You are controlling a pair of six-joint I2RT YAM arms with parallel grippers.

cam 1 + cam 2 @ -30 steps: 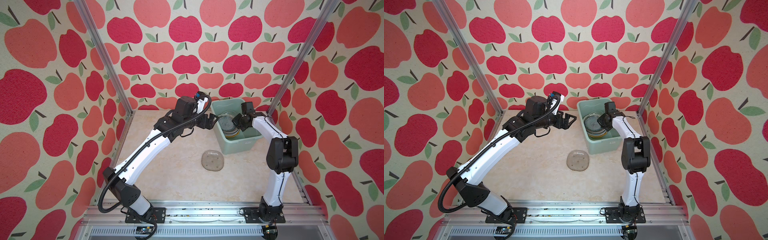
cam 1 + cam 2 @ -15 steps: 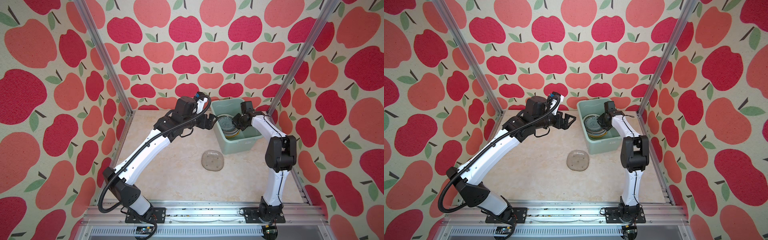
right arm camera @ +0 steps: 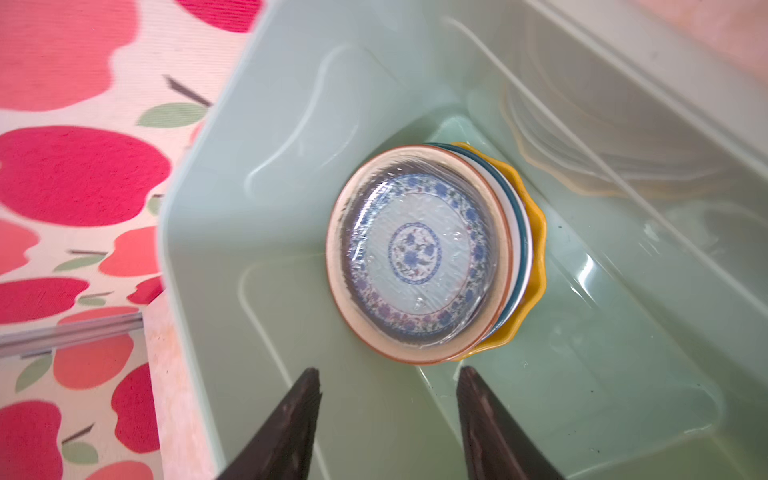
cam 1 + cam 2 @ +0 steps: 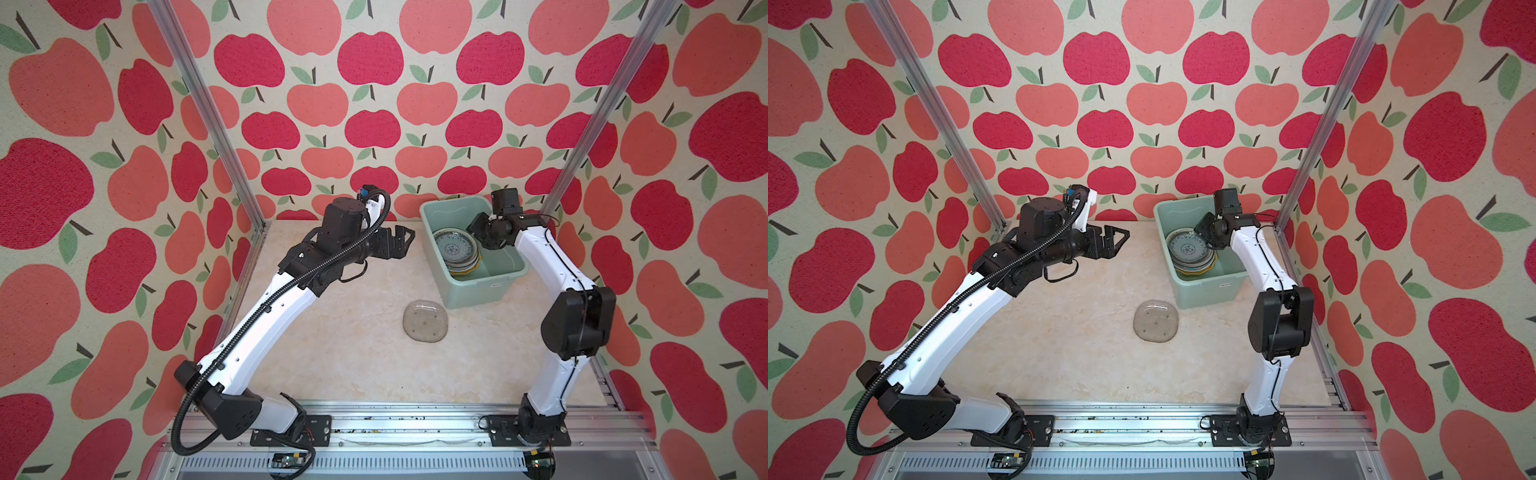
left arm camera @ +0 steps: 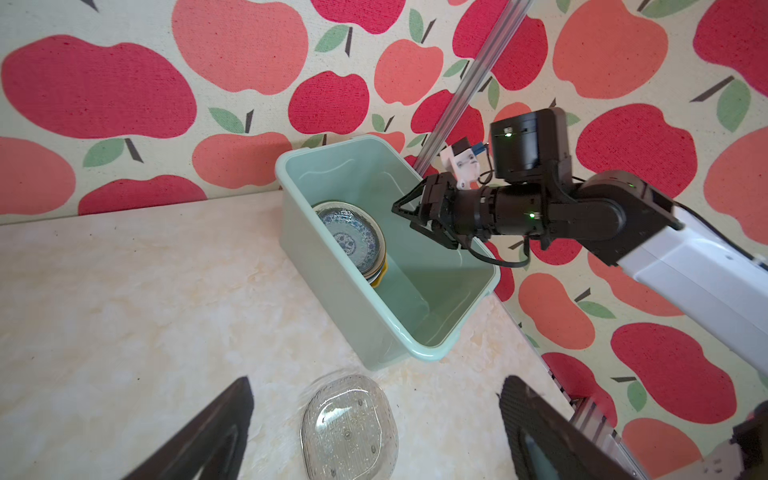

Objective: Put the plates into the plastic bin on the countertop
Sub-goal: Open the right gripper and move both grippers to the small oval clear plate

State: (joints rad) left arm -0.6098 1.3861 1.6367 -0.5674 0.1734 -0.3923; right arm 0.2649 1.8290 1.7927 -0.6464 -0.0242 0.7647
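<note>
Sitting inside the bin [image 4: 478, 293], against its left wall in both top views, is a stack [image 3: 424, 253] of plates. A yellow scalloped one lies lowest, with white and dark-rimmed ones above it. A blue-patterned one lies near the top, under what looks like a clear plate. The rest of the bin floor is bare.

One glass plate [image 4: 425, 321] lies flat on the countertop [image 4: 353, 353], just in front of the bin and apart from it. No other plate shows outside the bin.

Judgement: the task is near its end, with one plate left to fetch. The step in hand is a release over the stack.

The right gripper [image 3: 388, 370] hangs above the bin beside the stack, pointing down into it. Its jaws stand apart with nothing between them and touch no plate.

The left gripper [image 4: 405, 243] hovers above the countertop left of the bin, its forearm roughly level. Its jaws are spread wide and empty, and its camera looks down on the glass plate.

The next move calls for one arm to descend on that plate. It lies flat, and its low, smooth rim offers little purchase. A jaw probably has to get under one edge, and a slip is the main risk.
</note>
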